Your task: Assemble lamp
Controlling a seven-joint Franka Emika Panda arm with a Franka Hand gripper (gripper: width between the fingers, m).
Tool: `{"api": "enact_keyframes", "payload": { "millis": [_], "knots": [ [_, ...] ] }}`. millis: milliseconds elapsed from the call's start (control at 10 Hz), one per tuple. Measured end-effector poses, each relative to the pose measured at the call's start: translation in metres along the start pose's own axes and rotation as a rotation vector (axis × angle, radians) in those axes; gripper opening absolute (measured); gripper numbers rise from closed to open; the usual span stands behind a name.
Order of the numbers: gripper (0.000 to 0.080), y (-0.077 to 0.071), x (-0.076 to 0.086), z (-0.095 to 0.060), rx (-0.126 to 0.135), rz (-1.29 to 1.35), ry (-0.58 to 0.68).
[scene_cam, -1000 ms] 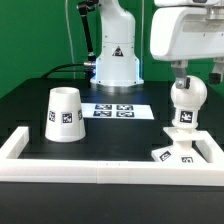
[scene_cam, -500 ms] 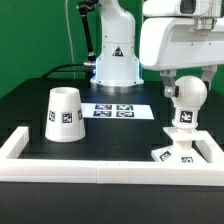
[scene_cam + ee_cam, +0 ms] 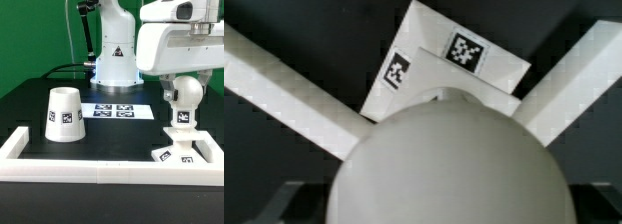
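Claw (image 3: 183, 88) clamped on bulb (image 3: 185, 101), bulb axis upright; base (image 3: 178, 153) straight below on tabletop (image 3: 120, 135), contact not discernible.

Bright even light, blurry wrist view

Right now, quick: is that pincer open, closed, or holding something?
Pincer: cannot be told; it sits right at the bulb, but its grip is hidden in both views.

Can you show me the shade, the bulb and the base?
shade (image 3: 64, 112): exterior view, middle of its side wall.
bulb (image 3: 184, 93): exterior view, its round white globe.
base (image 3: 178, 153): exterior view, its tagged flat top.
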State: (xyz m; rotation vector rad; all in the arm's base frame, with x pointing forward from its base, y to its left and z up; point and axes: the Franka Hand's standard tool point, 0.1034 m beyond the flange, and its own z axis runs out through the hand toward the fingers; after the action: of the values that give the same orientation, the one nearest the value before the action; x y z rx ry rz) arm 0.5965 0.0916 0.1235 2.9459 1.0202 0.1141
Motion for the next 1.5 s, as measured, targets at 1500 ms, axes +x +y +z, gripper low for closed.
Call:
{"api": "enact_keyframes", "payload": {
  "millis": [1500],
  "knots": [
    [0.0579, -0.013, 0.004, 0.001, -0.008, 1.175, -0.018]
  ]
}}
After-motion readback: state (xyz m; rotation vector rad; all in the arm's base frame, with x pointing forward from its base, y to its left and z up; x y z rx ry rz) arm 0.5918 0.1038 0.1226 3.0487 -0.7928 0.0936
